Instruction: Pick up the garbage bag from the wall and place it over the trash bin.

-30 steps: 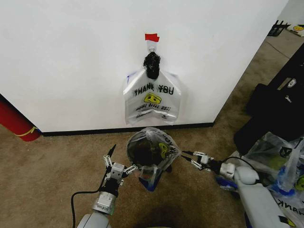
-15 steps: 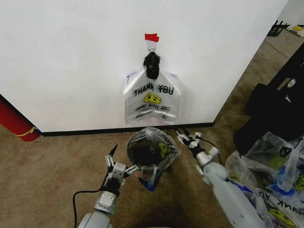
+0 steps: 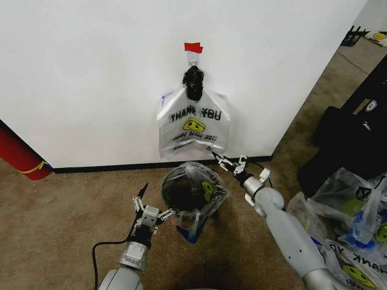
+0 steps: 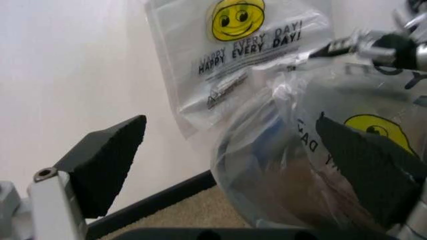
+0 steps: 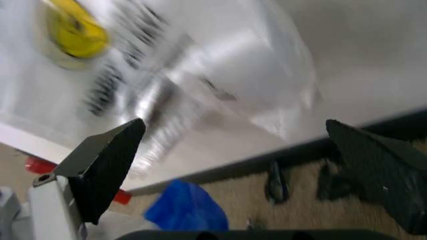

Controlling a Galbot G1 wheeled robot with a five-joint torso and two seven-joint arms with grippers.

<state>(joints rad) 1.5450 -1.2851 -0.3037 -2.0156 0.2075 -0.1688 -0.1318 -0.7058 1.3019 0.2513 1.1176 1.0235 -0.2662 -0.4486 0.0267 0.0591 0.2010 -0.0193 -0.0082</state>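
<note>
Garbage bag on the wall, directly above the floor-standing trash bin.

Your left arm comes up from the bottom of the head view, its grey cylindrical wrist upright and its small metal left gripper held low before you. Its black wedge-shaped finger pads stand wide apart, nothing between them.

Your right arm reaches forward and inward from the lower right, a long pale grey forearm ending in a rounded wrist joint. The metal right gripper sits farther forward and higher than the left one, well apart from it. Its black finger pads are spread wide and hold nothing.
</note>
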